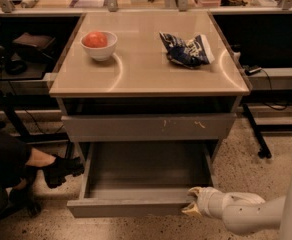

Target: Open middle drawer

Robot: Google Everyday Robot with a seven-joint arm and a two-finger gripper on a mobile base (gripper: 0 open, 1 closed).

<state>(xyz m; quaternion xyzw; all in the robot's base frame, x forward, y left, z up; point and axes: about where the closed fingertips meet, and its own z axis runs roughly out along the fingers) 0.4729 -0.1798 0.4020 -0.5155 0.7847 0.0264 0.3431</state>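
The middle drawer (131,208) is the wide shallow grey drawer low in the cabinet. It is pulled out towards me, and its bare grey inside (148,169) shows. My gripper (192,202) is at the right end of the drawer's flat front, touching or almost touching it. Its two pale fingertips (193,190) are spread apart, one near the front's top edge and one lower. My white arm (246,214) comes in from the lower right.
Above the drawer is a taller grey front with pale scratches (148,127). On the cabinet top (146,64) stand a white bowl with a red fruit (99,44) and a blue snack bag (187,49). A person's shoe (61,169) is at the left, a table leg (256,134) at the right.
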